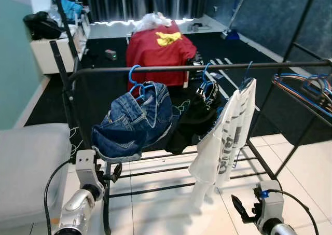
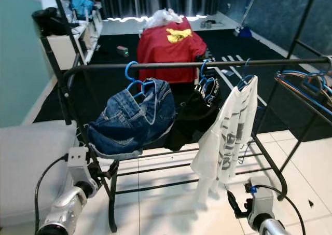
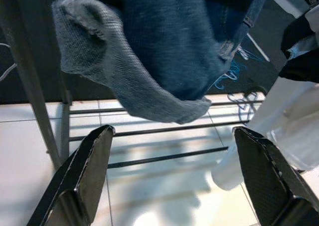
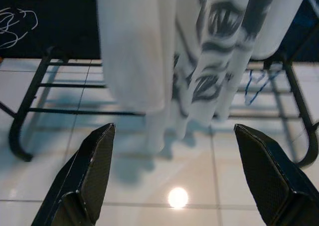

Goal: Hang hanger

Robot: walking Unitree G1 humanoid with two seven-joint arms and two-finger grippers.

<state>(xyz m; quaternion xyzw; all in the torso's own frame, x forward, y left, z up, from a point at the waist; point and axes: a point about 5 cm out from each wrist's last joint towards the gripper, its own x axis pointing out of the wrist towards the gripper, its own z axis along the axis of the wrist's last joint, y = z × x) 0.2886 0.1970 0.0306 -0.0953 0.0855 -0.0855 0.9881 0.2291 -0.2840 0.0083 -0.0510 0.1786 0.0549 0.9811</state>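
A black clothes rail [image 1: 171, 68] crosses the scene. Three blue hangers hang from it: one [image 1: 136, 82] carries blue jeans [image 1: 134, 122], one [image 1: 207, 82] a black garment [image 1: 193, 120], one [image 1: 246, 79] a white printed shirt [image 1: 224, 136]. My left gripper [image 1: 115, 171] is low at the front left, below the jeans, open with nothing between its fingers [image 3: 84, 176]. My right gripper [image 1: 241, 208] is low at the front right, under the white shirt's hem [image 4: 199, 86], also open and empty.
Several more hangers hang at the right end of the rack. A grey cushioned seat [image 1: 28, 167] sits at the left. Behind the rail a red cloth [image 1: 158, 51] covers something on the dark carpet. The rack's lower bars [image 1: 176, 170] run across the white tiles.
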